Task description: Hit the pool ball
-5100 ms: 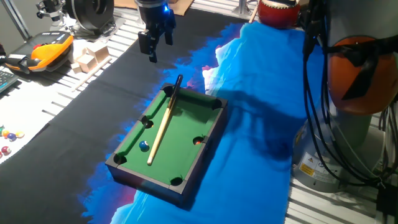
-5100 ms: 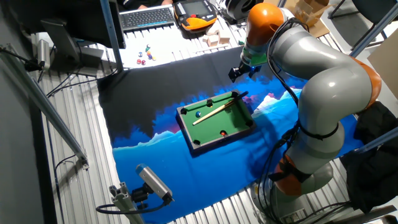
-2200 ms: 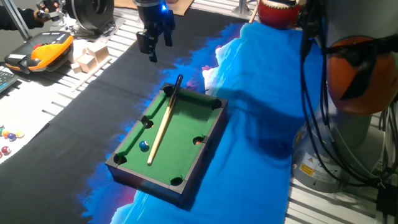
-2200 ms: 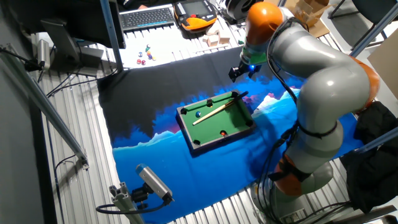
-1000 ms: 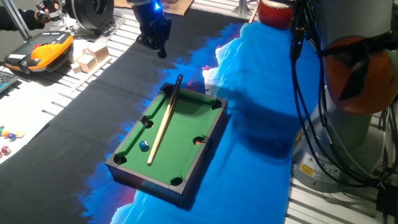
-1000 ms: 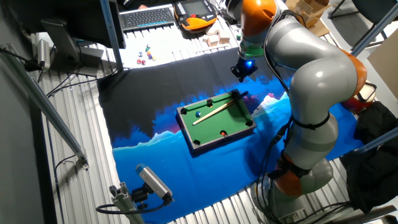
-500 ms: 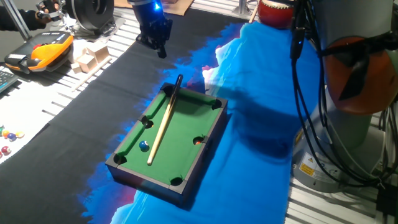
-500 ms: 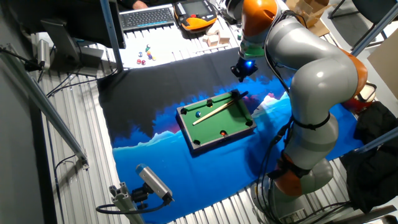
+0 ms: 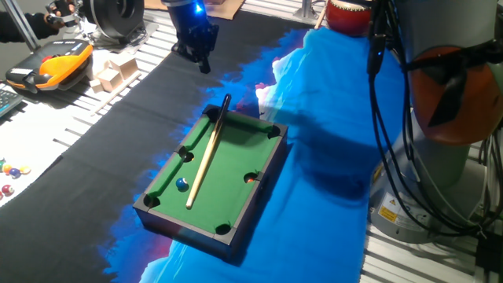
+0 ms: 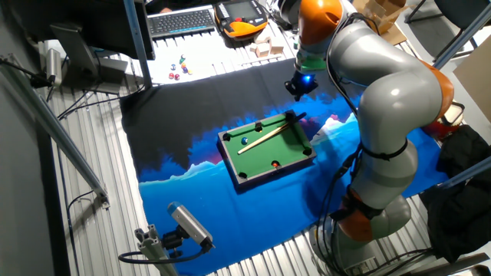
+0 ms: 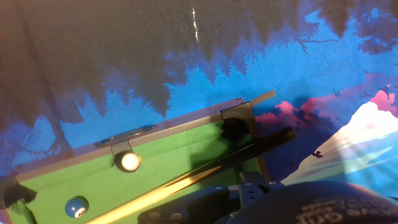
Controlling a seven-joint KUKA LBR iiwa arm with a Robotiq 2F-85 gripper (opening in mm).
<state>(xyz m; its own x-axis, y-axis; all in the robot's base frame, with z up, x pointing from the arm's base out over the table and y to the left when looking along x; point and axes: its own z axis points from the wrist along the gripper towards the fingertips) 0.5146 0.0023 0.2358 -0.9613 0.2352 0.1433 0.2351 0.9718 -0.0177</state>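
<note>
The pool ball [image 9: 181, 184] is tiny, glossy and blue. It lies on the green felt of the miniature pool table [image 9: 189, 228], just left of the wooden cue stick [image 9: 203, 161]. It also shows in the other fixed view [image 10: 245, 140] and the hand view [image 11: 77, 206]. The cue's dark butt rests over the far rim. My gripper [image 9: 204, 64] hangs above the dark cloth beyond the table's far end, well away from the ball and holding nothing. It also shows in the other fixed view [image 10: 298, 90]. Its fingers line up edge-on here. The hand view shows only its dark body.
A reddish-orange ball [image 9: 251, 178] sits at a side pocket and a white ball [image 11: 130, 162] at the opposite one. Loose coloured balls [image 9: 9, 169], wooden blocks [image 9: 110, 75] and an orange pendant [image 9: 55, 63] lie at the left. The arm's base [image 9: 456, 79] stands at the right.
Between about two seconds and one second ago my gripper turned about its wrist and shifted slightly away. Since then it has held still. Ball and cue have not moved.
</note>
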